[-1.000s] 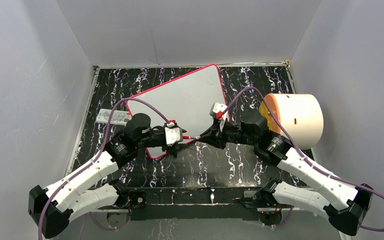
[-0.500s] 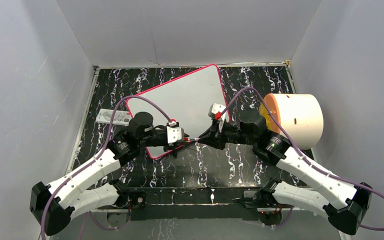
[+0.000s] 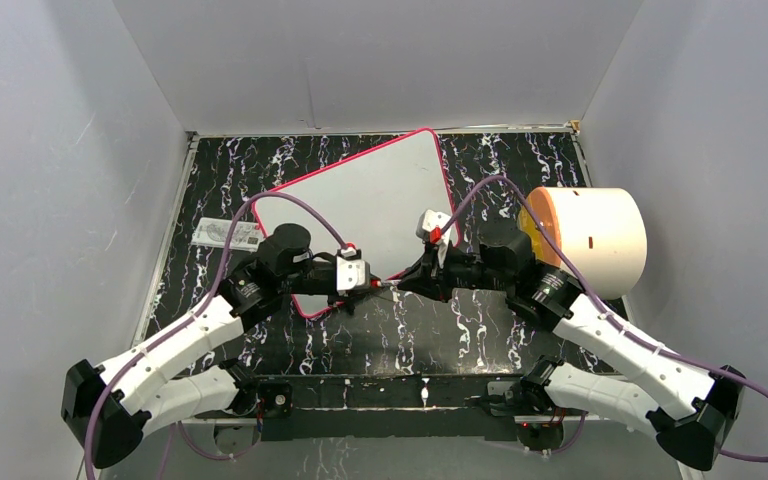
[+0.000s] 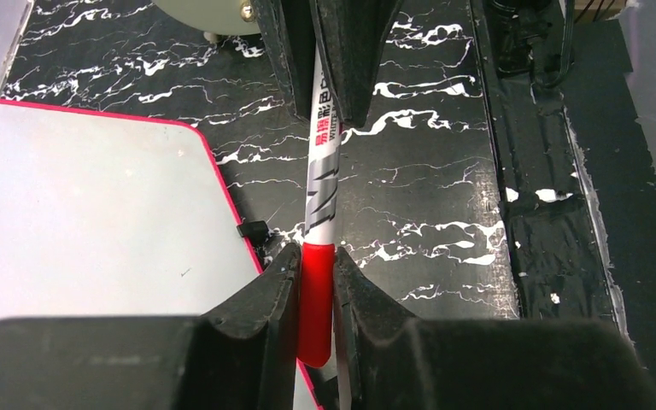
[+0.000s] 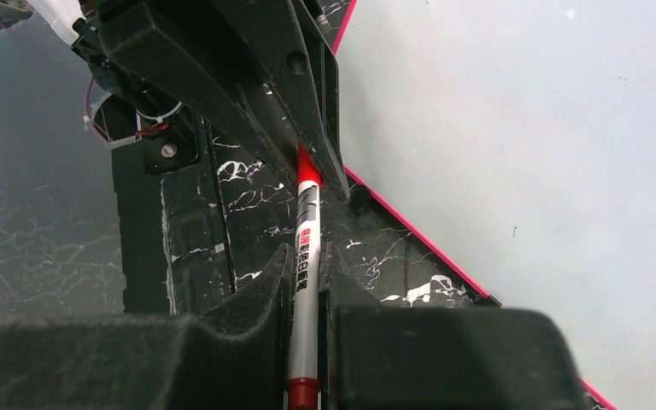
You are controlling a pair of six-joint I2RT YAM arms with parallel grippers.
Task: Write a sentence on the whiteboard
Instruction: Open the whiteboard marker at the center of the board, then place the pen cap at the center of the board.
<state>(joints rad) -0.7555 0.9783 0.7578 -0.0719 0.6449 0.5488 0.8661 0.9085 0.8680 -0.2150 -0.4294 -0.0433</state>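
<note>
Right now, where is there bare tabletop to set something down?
Bare marble lies beyond the card, between the whiteboard and the cylinder, and ahead of the arm bases. Crowded at the whiteboard's near edge, where the left fingers and right fingers grip the marker.

White-shelled arms (image 3: 175,345) with black joints (image 3: 282,250), looping purple cables (image 3: 280,196), black wedge-shaped tool fingers (image 4: 256,312), white wrist housings (image 3: 350,273)
</note>
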